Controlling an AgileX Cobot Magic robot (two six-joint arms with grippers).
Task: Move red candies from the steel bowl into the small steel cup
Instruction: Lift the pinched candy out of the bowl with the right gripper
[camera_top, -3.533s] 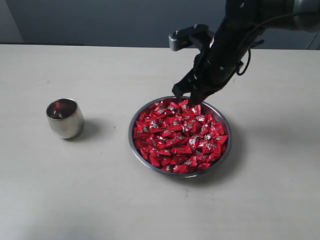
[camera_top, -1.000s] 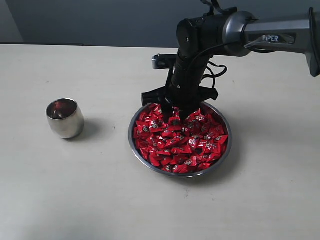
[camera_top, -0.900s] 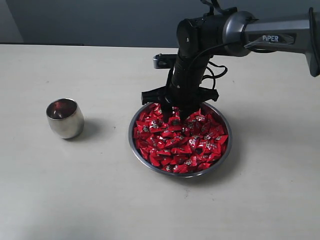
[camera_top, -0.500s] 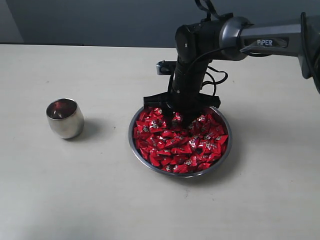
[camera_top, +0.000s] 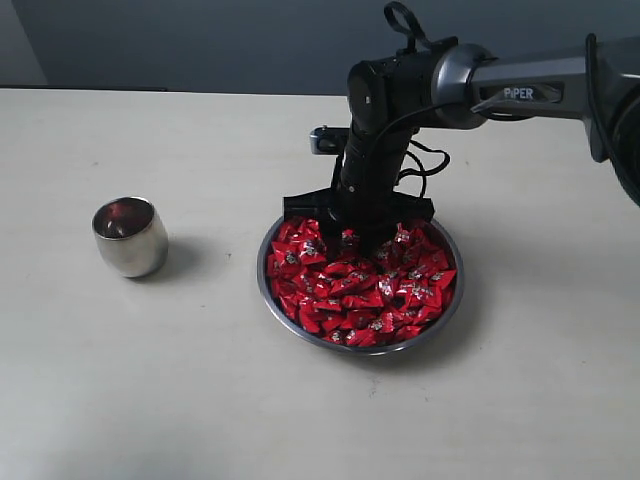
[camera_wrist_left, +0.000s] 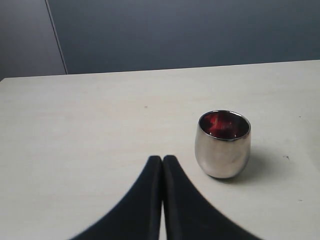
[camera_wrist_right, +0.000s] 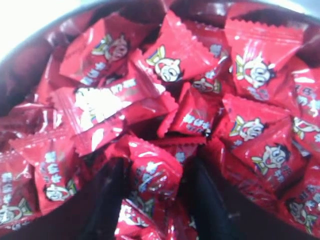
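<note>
Fingers (camera_wrist_right: 107, 200) of the right gripper (camera_wrist_right: 155, 202): black, partly open, pushed down into the heap. One wrapper lies between them. Nothing is clamped yet, by my reading.

Around them are the red candies in shiny foil wrappers (camera_top: 370, 285), heaped full in the wide, shallow steel bowl (camera_top: 262, 285).

The small rounded steel cup (camera_top: 128, 237) stands upright on the pale table (camera_top: 150, 400), well apart from the bowl, toward the left arm's side. Its inside glows red; whether from a candy or a reflection, cannot tell.

The left gripper (camera_wrist_left: 163, 160) is closed tip to tip, empty, and points toward the cup from some way off.

Progress: early, at the pick stage. Left to do: close, lift, carry, drop, repeat.
</note>
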